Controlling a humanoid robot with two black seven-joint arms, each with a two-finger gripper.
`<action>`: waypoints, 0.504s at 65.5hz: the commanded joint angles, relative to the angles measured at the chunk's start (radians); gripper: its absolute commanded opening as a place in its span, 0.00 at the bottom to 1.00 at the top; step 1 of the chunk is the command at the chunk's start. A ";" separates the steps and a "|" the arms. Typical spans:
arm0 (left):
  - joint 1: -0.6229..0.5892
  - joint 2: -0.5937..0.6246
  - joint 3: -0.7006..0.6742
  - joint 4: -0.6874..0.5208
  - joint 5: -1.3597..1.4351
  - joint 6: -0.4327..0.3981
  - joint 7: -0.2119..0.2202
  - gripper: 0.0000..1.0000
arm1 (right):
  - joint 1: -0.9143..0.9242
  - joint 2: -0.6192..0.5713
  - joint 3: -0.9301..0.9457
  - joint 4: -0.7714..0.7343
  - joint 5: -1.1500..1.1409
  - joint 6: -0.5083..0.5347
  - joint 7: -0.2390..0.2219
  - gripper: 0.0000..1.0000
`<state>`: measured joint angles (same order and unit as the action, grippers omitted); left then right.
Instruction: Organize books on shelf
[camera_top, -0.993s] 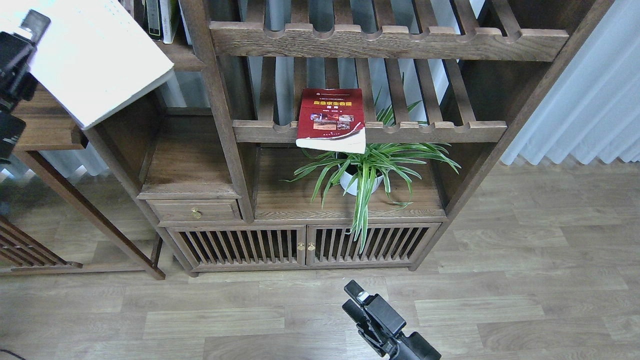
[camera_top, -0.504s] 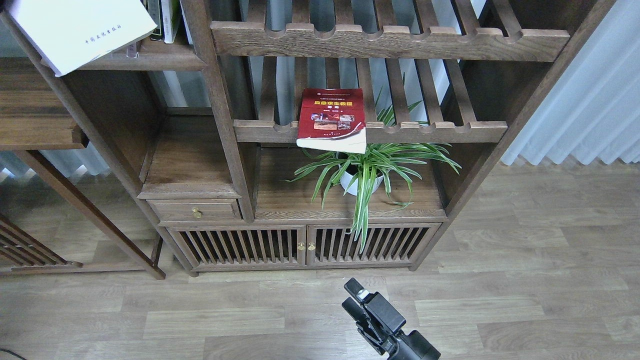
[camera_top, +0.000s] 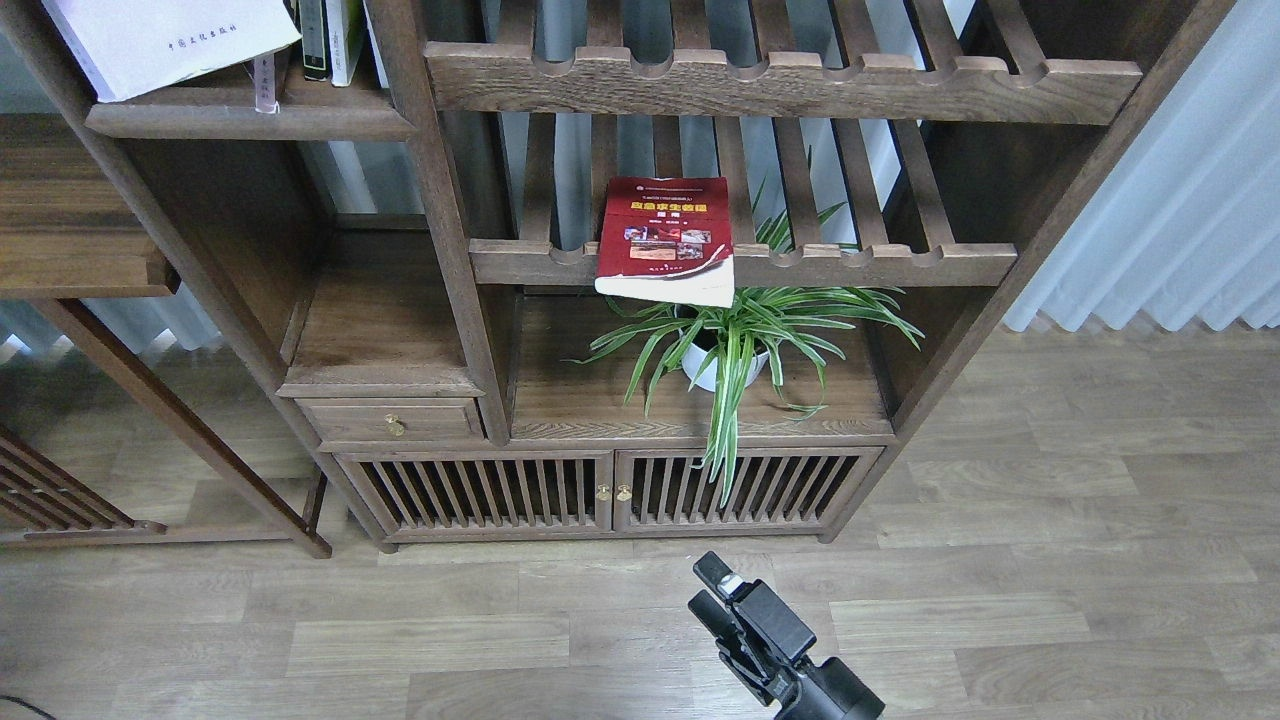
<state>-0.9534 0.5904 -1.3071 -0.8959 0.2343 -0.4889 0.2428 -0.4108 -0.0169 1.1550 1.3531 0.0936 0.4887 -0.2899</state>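
Observation:
The pale white-lavender book (camera_top: 170, 40) is held tilted over the dark-brown shelf board (camera_top: 300, 122) at the top left, partly cut off by the frame edge. The red book with the yellow title band (camera_top: 665, 240) lies flat on a slatted rack, its front edge overhanging the rail. I cannot make out the maroon book. My left gripper is out of view. My right gripper (camera_top: 708, 590) hovers low over the floor in front of the bookcase, its fingers slightly apart and empty.
Several upright book spines (camera_top: 330, 35) stand to the right of the pale book. A potted spider plant (camera_top: 725, 345) sits under the red book. A drawer (camera_top: 392, 422) and slatted cabinet doors (camera_top: 610, 490) are below. A curtain (camera_top: 1180, 200) hangs at the right.
The pale book has moved up and back over the top-left shelf board. My left arm, which was at the left edge with the book, has left the view. My right gripper has barely moved.

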 joint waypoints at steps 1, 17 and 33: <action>-0.051 -0.015 0.003 0.052 0.020 0.000 -0.002 0.09 | 0.001 0.000 0.000 0.000 0.000 0.000 0.000 0.92; -0.120 -0.063 0.028 0.120 0.022 0.000 -0.004 0.09 | 0.001 0.002 0.002 0.000 0.000 0.000 0.000 0.92; -0.226 -0.075 0.094 0.216 0.023 0.000 0.001 0.10 | 0.001 0.002 0.002 0.001 0.000 0.000 0.000 0.92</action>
<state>-1.1354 0.5168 -1.2421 -0.7249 0.2563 -0.4886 0.2394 -0.4095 -0.0156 1.1568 1.3535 0.0936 0.4887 -0.2899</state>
